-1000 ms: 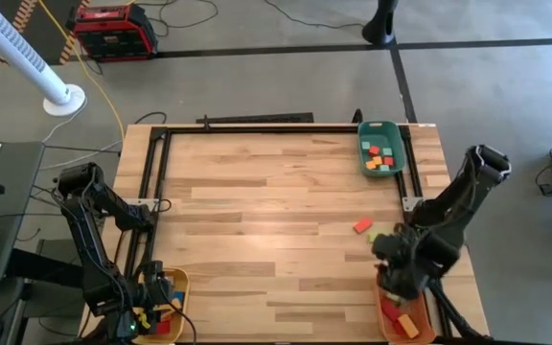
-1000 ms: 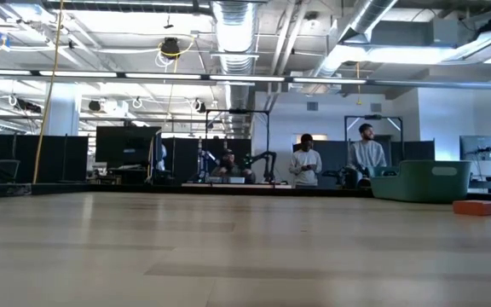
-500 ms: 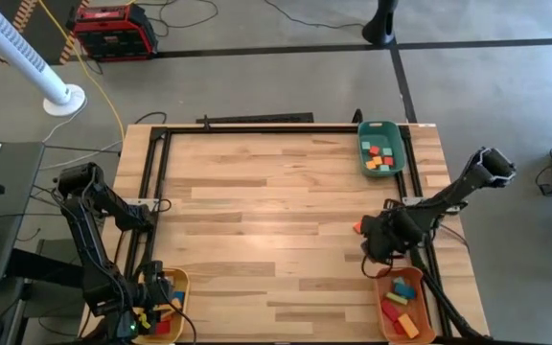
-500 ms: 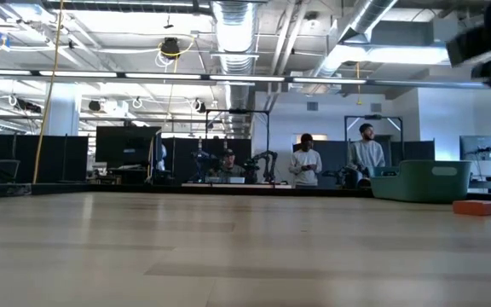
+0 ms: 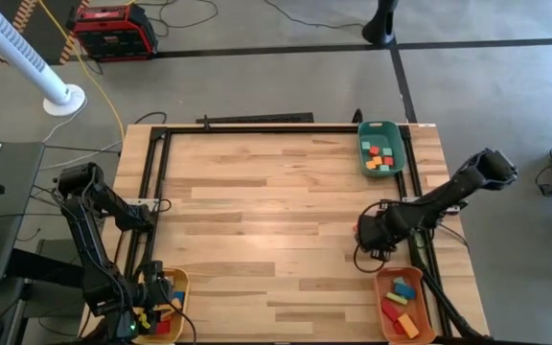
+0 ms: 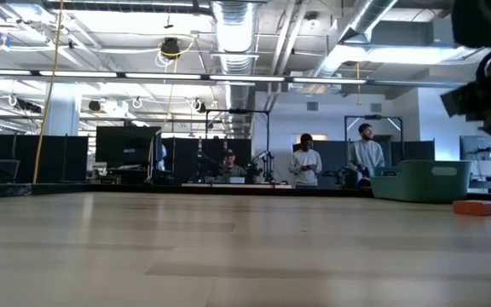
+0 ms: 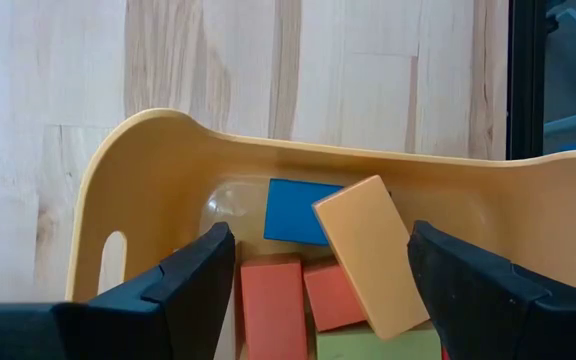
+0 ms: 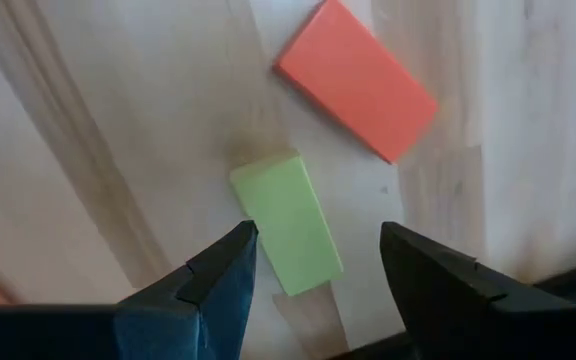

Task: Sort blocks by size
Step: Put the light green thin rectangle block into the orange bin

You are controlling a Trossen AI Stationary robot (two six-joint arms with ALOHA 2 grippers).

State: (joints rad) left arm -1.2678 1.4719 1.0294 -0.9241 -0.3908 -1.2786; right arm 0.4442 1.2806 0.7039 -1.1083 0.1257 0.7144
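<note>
A light green block (image 8: 286,222) and a red block (image 8: 356,80) lie flat on the wooden table near its right edge. The red one also shows in the low view (image 6: 476,206). My right gripper (image 5: 367,235) hangs open over them, touching neither; in its wrist view (image 8: 318,285) the green block lies between the fingers, below them. My left gripper (image 5: 151,297) is open and empty above the yellow tray (image 7: 148,150) at the near left corner. That tray holds a blue block (image 7: 298,212), a tan block (image 7: 363,255) and red blocks.
A green tray (image 5: 394,163) with several small blocks stands at the far right corner. An orange tray (image 5: 379,287) with several blocks stands at the near right corner, just near of my right gripper. A black frame edges the table. People stand far behind the table.
My right gripper has gone from above the orange tray toward the table's far edge and a little left. It now hangs over the loose green and red blocks. The blocks have kept still.
</note>
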